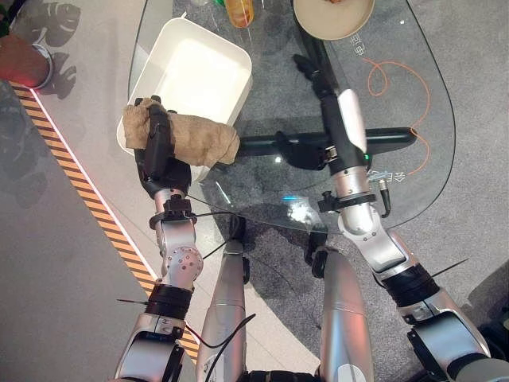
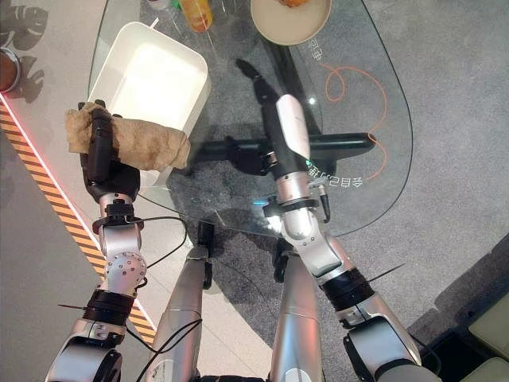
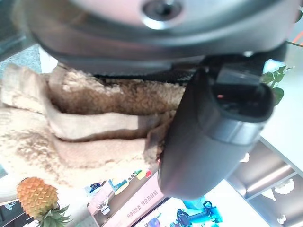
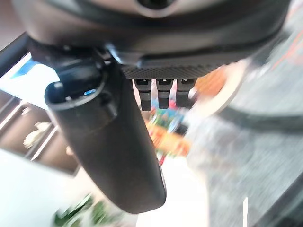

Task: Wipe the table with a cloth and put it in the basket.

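Note:
A beige, fluffy cloth (image 1: 203, 137) hangs bunched in my left hand (image 1: 157, 147), whose fingers are curled round it. Hand and cloth sit over the near rim of the white rectangular basket (image 1: 199, 68), at the left edge of the glass table (image 1: 413, 159). The left wrist view shows the folded cloth (image 3: 80, 127) pressed against the palm beside the thumb (image 3: 213, 132). My right hand (image 1: 328, 107) stretches out flat above the middle of the glass, fingers straight and holding nothing. In the right wrist view its thumb (image 4: 109, 142) is free.
A tan bowl (image 1: 332, 16) and an orange bottle (image 1: 239, 9) stand at the table's far edge. A dark table frame (image 1: 390, 139) shows through the glass. An orange-striped line (image 1: 87, 191) runs along the floor to the left.

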Robot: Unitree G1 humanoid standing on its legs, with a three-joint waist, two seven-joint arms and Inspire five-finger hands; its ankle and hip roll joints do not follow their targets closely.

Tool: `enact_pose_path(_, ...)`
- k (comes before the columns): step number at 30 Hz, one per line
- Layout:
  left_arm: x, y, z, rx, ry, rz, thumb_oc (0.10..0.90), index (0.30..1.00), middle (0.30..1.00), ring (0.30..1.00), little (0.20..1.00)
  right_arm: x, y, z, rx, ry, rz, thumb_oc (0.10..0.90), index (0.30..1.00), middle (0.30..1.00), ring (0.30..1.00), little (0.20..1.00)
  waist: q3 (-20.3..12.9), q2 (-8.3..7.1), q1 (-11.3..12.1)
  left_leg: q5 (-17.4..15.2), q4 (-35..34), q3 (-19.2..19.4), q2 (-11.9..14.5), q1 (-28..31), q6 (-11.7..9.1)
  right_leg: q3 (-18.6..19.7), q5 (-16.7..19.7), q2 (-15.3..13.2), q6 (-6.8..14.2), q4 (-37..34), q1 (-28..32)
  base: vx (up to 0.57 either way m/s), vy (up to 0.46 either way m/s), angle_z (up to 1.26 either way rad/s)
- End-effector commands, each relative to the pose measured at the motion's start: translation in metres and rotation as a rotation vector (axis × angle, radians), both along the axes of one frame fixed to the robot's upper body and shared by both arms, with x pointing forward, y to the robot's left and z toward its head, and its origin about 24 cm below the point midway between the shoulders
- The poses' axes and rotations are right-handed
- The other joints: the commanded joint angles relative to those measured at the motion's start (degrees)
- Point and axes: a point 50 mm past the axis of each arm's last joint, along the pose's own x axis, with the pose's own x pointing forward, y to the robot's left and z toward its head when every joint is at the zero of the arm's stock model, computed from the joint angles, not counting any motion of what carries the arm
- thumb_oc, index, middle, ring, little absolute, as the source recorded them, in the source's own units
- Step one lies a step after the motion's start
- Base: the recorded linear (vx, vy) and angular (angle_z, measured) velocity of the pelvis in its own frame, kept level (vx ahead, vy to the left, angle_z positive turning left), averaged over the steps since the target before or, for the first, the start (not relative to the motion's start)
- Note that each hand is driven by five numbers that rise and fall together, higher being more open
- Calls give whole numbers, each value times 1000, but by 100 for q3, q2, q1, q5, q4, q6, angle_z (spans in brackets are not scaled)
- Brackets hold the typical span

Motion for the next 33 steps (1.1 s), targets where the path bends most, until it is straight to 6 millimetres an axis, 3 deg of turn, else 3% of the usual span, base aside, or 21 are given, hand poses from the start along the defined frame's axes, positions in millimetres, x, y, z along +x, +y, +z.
enact_pose_path(1, -14, 21, 67, 121, -334, 158, 100, 300, 300, 300, 200, -19, 6, 46, 93, -291, 47, 800, 900, 900, 900, 900, -153, -93, -68, -624, 509, 752, -383, 91, 634, 39, 378, 363, 41, -697, 343, 0, 0, 0)
enact_pose_path(11, -15, 38, 70, 224, -306, 282, 100, 300, 300, 300, 200, -5, -52, 16, 250, -233, -287, 800, 900, 900, 900, 900, -153, -104, -174, -655, 490, 765, -346, 106, 630, 128, 382, 416, 64, -724, 336, -9, 9, -4)
enact_pose_path(12, -13, 43, 73, 260, -287, 322, 100, 300, 300, 300, 200, -1, -68, 7, 279, -213, -377, 800, 900, 900, 900, 900, -153, -92, -190, -655, 469, 766, -336, 116, 624, 148, 381, 425, 69, -741, 343, -14, 19, -4)
enact_pose_path(17, -11, 56, 81, 344, -249, 419, 100, 300, 300, 300, 200, 4, -104, -12, 350, -158, -569, 800, 900, 900, 900, 900, -153, -63, -208, -650, 422, 777, -305, 143, 610, 181, 383, 439, 78, -773, 370, -3, 5, -1)
enact_pose_path(19, -11, 58, 82, 350, -245, 431, 100, 300, 300, 300, 200, 4, -109, -15, 356, -151, -589, 800, 900, 900, 900, 900, -153, -60, -211, -647, 414, 780, -303, 150, 607, 184, 386, 440, 78, -784, 377, 0, 0, 0)
enact_pose_path(22, -8, 67, 89, 390, -225, 498, 100, 300, 300, 300, 200, 5, -128, -28, 357, -101, -689, 800, 900, 900, 900, 900, -153, -46, -233, -650, 394, 792, -289, 156, 602, 200, 388, 447, 76, -808, 379, -24, 11, -3)
enact_pose_path(25, -4, 79, 103, 427, -174, 596, 100, 300, 300, 300, 200, 6, -148, -53, 358, 2, -807, 800, 900, 900, 900, 900, -153, -42, -246, -682, 435, 817, -242, 133, 588, 204, 379, 441, 64, -818, 372, -35, 8, -9)
enact_pose_path(33, 5, 94, 133, 509, -78, 752, 100, 300, 300, 300, 200, 0, -177, -94, 367, 179, -931, 800, 900, 900, 900, 900, -153, -28, -299, -662, 386, 866, -178, 86, 581, 226, 397, 478, 42, -933, 350, -28, -6, -6)
